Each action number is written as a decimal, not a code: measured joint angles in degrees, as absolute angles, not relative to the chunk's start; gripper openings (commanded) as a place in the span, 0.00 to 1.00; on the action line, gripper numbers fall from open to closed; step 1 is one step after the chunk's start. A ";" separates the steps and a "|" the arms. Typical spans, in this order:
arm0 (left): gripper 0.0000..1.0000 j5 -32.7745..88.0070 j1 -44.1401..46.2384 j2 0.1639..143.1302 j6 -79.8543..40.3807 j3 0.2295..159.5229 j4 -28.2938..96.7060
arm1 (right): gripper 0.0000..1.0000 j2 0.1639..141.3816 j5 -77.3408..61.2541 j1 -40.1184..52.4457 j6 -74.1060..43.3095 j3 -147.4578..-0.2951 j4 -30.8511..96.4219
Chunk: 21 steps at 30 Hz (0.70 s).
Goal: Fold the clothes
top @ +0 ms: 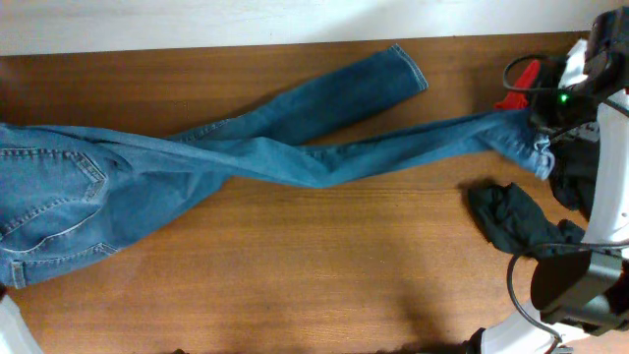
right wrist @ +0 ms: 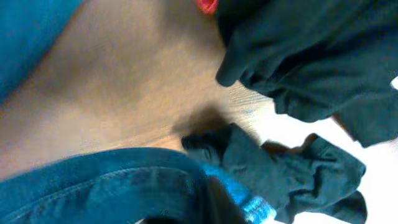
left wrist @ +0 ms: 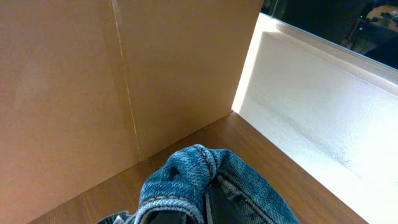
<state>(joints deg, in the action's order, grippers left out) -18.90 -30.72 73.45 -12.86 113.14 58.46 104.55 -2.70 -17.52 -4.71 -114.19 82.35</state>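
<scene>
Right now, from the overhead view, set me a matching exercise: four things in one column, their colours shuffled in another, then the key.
Things:
1. jeans
2. crumpled cloth
3. small object near the top right
4. table

Colours:
A. red
B. brown wood
C. faded blue
D. dark, nearly black

Pairs: 1-C, 2-D, 3-A, 4-B

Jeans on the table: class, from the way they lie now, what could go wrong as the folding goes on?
The jeans have their legs crossed mid-table, so folding now would likely trap a twist. A dark garment lies close beside the hem of the leg stretched toward it; pulling that hem may drag it along.
</scene>
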 measured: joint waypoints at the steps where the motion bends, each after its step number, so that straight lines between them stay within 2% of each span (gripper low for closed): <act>1: 0.00 -18.90 -30.74 73.45 -12.86 113.14 58.46 | 0.58 104.77 -2.98 -17.30 -4.38 -113.67 82.30; 4: 0.00 -18.90 -30.74 73.45 -12.84 113.14 58.43 | 0.69 105.19 -3.40 -15.90 -4.27 -112.29 81.34; 7: 0.00 -18.90 -30.72 73.45 -12.82 113.14 58.46 | 0.74 105.30 -3.62 -13.69 -3.86 -111.37 79.88; 12: 0.00 -18.94 -30.74 73.45 -12.43 113.14 58.41 | 0.74 105.30 -3.97 -11.75 -3.79 -110.98 79.53; 15: 0.00 -19.09 -30.79 73.45 -12.01 113.14 58.41 | 0.70 105.30 -3.99 -11.79 -3.77 -109.71 80.64; 21: 0.00 -18.81 -30.83 73.60 -11.77 113.14 58.26 | 0.66 105.30 -5.63 -11.16 -3.27 -100.53 79.42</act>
